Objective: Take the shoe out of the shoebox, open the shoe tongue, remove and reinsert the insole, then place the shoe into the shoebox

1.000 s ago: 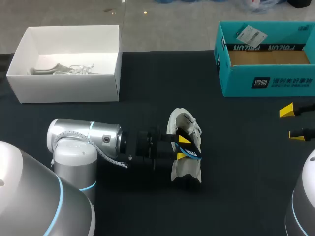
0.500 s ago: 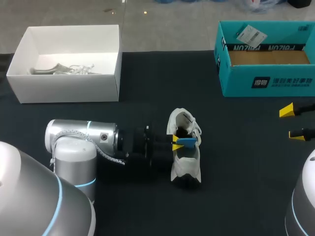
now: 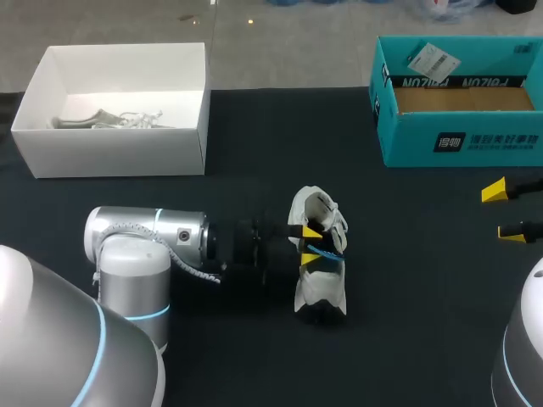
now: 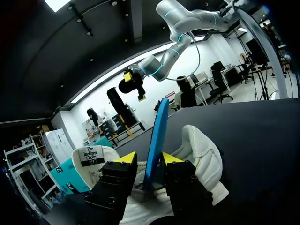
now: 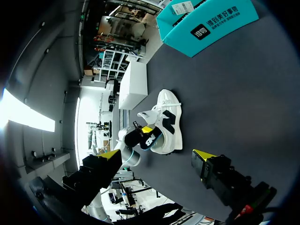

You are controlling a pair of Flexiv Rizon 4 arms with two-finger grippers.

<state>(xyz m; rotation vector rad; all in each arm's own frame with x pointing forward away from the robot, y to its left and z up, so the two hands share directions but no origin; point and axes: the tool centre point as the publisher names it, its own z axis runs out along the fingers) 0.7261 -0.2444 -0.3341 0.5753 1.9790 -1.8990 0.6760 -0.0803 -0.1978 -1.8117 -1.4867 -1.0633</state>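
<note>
A white shoe (image 3: 320, 284) lies on the black table near the middle, also seen in the right wrist view (image 5: 169, 123). My left gripper (image 3: 308, 245) comes in from the left at the shoe's opening. A thin blue insole (image 4: 157, 136) stands on edge between its yellow tips, its lower end in the shoe (image 4: 201, 154). The fingers stand wider than the insole, so the gripper is open. The teal shoebox (image 3: 458, 140) sits at the far right, open and without the shoe. My right gripper (image 3: 505, 212) hangs open near the right edge, well away from the shoe.
A white open box (image 3: 110, 153) with pale crumpled filling stands at the far left. The teal shoebox (image 5: 206, 23) and white box (image 5: 133, 84) also show in the right wrist view. Bare black tabletop lies between shoe and shoebox.
Half a second ago the left fingers were pressed together on the blue insole; now they stand apart again. The insole has shifted slightly in the shoe. The right arm has not moved.
</note>
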